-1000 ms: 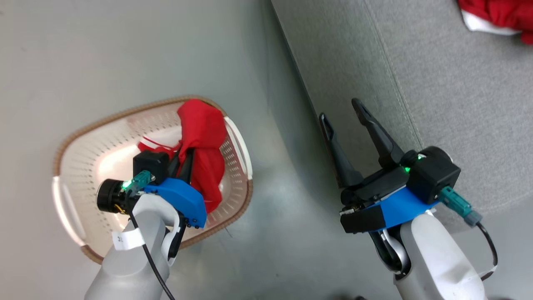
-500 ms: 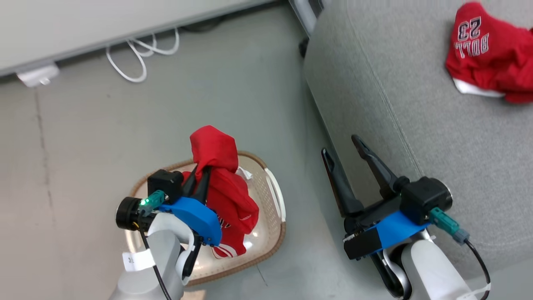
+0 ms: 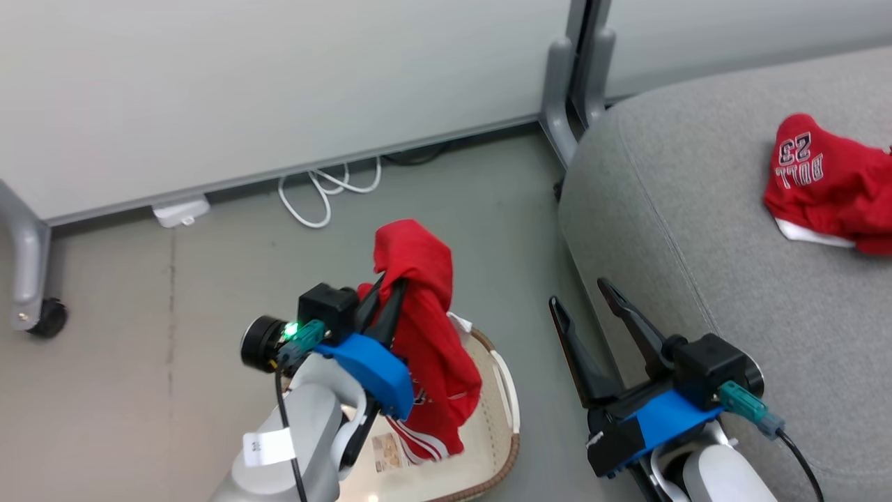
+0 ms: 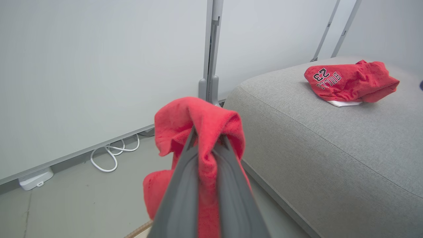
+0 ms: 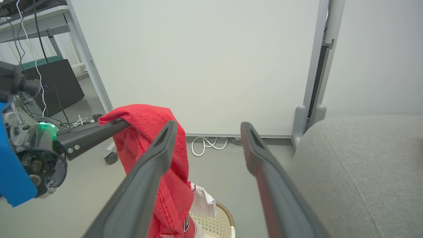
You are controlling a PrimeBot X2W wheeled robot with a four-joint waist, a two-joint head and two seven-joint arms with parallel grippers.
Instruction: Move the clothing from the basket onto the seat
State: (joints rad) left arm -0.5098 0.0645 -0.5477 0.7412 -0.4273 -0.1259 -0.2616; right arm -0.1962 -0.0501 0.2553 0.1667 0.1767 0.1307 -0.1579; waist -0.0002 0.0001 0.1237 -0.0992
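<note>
While the striped garment (image 3: pixel 432 348) hangs clamped in the left tool (image 3: pixel 390 290) above the basket (image 3: pixel 513 446), it is best carried high to the seat (image 3: pixel 697 244) beyond the empty, wide-spread right tool (image 3: pixel 580 293).

Grey seat (image 3: pixel 697 279) bearing lettered red garment (image 3: pixel 829 181), floor (image 3: pixel 139 390) with basket (image 3: pixel 514 453), white cable (image 3: pixel 313 199)

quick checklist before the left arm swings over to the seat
1. Left tool shut on the striped garment: ok.
2. Garment's hanging end clear of the basket: cannot tell.
3. Right tool open, holding nothing: ok.
4. Bare room on the seat beside the BULL 23 garment: ok.
</note>
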